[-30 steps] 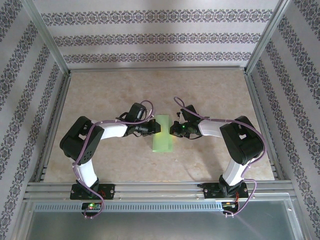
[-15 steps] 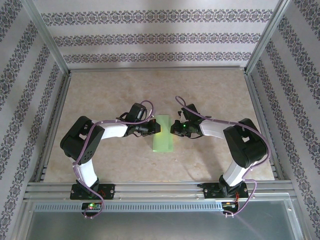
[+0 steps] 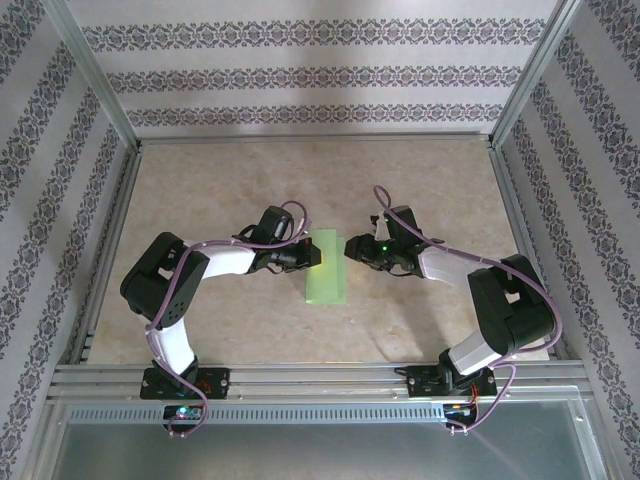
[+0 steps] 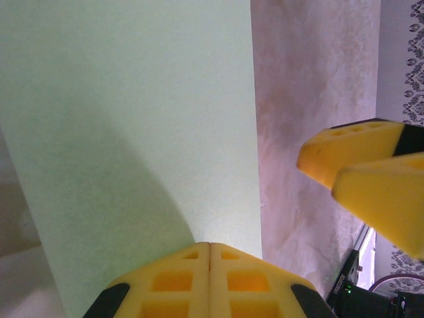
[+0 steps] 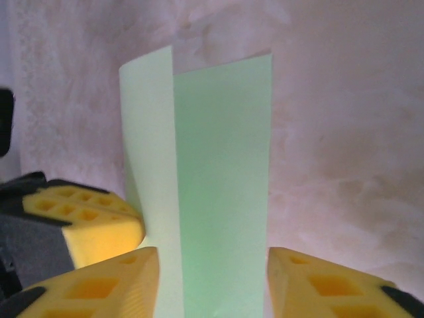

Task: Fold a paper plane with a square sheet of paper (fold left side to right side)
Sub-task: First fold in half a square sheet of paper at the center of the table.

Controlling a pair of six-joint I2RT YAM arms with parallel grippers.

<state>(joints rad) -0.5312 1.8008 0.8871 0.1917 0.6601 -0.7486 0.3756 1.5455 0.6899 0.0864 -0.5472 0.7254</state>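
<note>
Green paper strip (image 3: 326, 268) on table (image 3: 220, 180) betw. L fingers (image 4: 179, 285), R fingers (image 5: 331, 285)

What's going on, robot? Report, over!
Left gripper shut, tips on the sheet of paper. Right gripper open, facing it. Sheet folded in half, one flap raised. Nothing in the way.

Inventory of my work cell, by kind.

- Sheet of paper (image 3: 326, 266): one, light green, folded so that two layers show in my right wrist view.
- Arms: two, my left arm (image 3: 170, 290) and my right arm (image 3: 505, 305).
- End effectors: two, my left end effector (image 3: 312, 257) and my right end effector (image 3: 350, 247).
- Yellow fingers (image 5: 318, 285): four, two per end effector.
- Worktop (image 3: 200, 190): one.
- Patterned walls (image 3: 320, 75): three.
</note>
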